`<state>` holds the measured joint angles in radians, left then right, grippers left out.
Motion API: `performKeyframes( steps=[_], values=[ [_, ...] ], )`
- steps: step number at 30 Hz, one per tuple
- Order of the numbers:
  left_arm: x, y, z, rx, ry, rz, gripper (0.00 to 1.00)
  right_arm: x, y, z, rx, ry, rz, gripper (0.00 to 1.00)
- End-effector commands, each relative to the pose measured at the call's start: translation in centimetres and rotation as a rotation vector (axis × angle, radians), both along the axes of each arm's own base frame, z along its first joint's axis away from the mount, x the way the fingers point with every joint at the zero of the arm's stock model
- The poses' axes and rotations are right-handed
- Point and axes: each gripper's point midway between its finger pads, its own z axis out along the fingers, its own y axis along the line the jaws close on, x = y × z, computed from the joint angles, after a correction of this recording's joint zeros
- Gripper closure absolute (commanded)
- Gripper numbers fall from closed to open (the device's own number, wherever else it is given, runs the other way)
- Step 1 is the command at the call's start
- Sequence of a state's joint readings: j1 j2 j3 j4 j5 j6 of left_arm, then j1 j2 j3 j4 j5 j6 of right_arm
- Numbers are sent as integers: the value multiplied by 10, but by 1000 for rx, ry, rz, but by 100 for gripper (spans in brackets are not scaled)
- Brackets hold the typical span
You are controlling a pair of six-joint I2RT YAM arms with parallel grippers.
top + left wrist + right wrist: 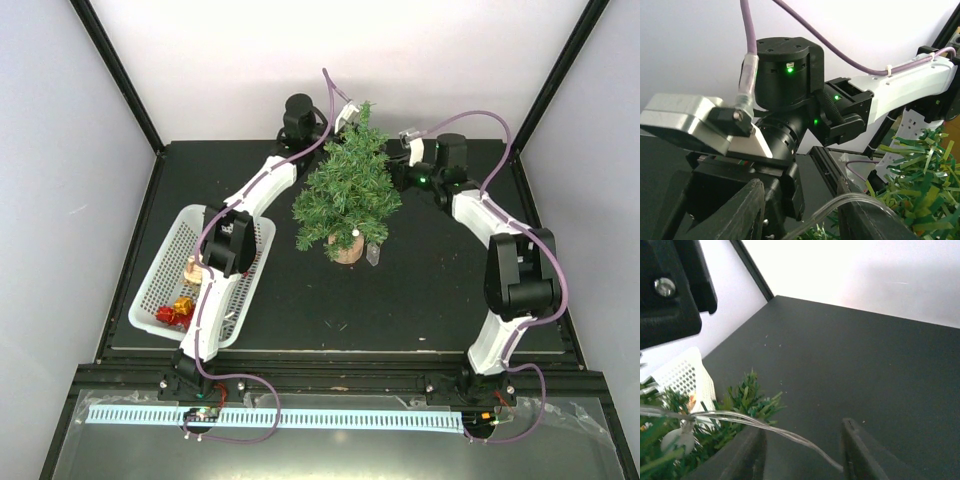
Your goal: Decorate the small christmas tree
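Note:
The small christmas tree stands upright mid-table on its wood-slice base. My left gripper is at the tree's pointed top from behind. My right gripper is at the tree's right side. In the left wrist view the left gripper is open, and a clear light wire arches between its fingers over green branches. In the right wrist view the right gripper is open. The same clear wire crosses its gap to the right finger, with a small white bulb on it at the left.
A white mesh basket at the left holds red and gold ornaments and also shows in the right wrist view. A small clear piece lies beside the tree base. The black frame posts stand at the back corners.

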<state>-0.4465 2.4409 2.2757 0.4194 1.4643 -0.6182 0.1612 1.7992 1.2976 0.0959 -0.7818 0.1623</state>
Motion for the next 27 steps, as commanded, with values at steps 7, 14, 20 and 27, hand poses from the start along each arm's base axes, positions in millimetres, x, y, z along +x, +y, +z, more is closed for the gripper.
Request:
performKeyframes(
  steps=[7, 14, 20, 27],
  values=[
    [-7, -1, 5, -10, -44, -46, 57, 5, 3, 1, -10, -24, 15, 96],
    [11, 8, 2, -17, -41, 13, 54, 1, -21, 26, -20, -98, -91, 99],
    [20, 13, -3, -11, -27, 42, 42, -3, -29, 30, -66, -112, -135, 99],
    [41, 17, -4, 5, -40, 161, 1, -6, -43, 53, -74, -158, -230, 99]
  ],
)
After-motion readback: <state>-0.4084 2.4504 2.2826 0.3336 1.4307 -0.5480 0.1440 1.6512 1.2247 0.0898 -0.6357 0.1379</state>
